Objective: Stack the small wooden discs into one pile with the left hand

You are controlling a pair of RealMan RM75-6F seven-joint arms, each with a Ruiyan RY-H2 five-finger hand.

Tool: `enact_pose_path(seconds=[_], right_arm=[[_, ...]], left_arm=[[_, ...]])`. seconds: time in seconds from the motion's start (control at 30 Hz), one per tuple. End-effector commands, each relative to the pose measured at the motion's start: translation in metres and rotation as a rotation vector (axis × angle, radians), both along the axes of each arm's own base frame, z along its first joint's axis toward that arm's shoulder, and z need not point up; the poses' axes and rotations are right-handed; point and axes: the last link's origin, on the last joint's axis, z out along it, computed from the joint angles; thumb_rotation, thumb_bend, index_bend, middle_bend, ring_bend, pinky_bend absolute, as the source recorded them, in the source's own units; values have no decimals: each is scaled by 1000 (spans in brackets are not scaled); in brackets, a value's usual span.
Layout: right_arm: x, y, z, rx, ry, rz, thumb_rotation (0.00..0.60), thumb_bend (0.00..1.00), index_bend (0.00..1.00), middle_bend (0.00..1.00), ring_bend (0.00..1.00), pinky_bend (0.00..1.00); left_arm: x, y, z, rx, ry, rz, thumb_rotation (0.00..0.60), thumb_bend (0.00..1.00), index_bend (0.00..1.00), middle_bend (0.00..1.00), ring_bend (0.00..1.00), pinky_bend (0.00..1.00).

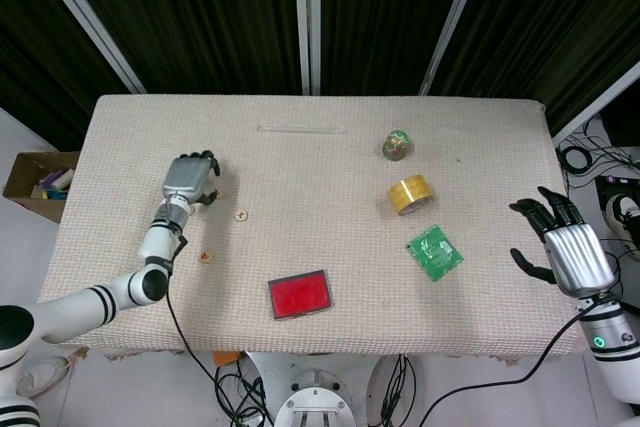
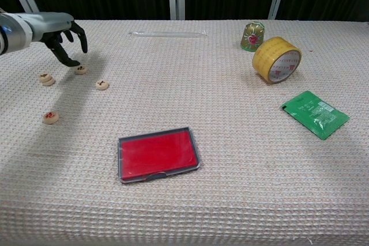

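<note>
Small wooden discs lie at the table's left. A low pile of two discs (image 2: 46, 78) sits nearest the edge, slightly offset. Single discs lie at three spots: one (image 2: 81, 69) just right of the pile, one (image 2: 102, 84) further right and one (image 2: 51, 117) nearer the front. My left hand (image 2: 62, 31) hovers over the disc right of the pile with fingers spread and curved down, holding nothing. In the head view that left hand (image 1: 190, 179) hides the pile and that disc; two discs (image 1: 240, 215) (image 1: 205, 256) show. My right hand (image 1: 565, 252) hangs open off the table's right edge.
A red flat case (image 2: 158, 155) lies at the front middle. A yellow tape roll (image 2: 277, 59), a green packet (image 2: 315, 113) and a small foil-wrapped item (image 2: 252, 34) are on the right. A clear tube (image 2: 167, 34) lies at the back. A cardboard box (image 1: 35, 182) stands beside the table.
</note>
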Motion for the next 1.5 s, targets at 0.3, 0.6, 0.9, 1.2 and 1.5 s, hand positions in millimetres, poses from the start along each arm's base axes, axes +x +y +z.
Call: enact_pose_path(seconds=[0.3, 0.6, 0.9, 1.2, 1.5], right_arm=[[-6, -1, 0, 3, -8, -10, 600, 230, 247, 258, 63, 180], [-8, -1, 0, 0, -10, -14, 600, 231, 247, 258, 60, 170], [-11, 1, 1, -1, -14, -24, 600, 230, 247, 258, 59, 167], [-12, 1, 2, -3, -15, -26, 600, 230, 248, 259, 59, 162], [-9, 1, 1, 1, -16, -10, 600, 230, 248, 259, 58, 162]], left_arm=[[-6, -4, -10, -14, 46, 18, 600, 310, 420, 165, 176, 220], [-8, -5, -13, -17, 23, 34, 600, 310, 459, 165, 176, 219], [-11, -3, -16, -22, 30, 41, 600, 325, 452, 165, 176, 219], [-6, -4, -7, 10, 16, 7, 600, 389, 553, 184, 176, 218], [-5, -28, 44, 36, 25, -55, 600, 403, 538, 184, 176, 217]])
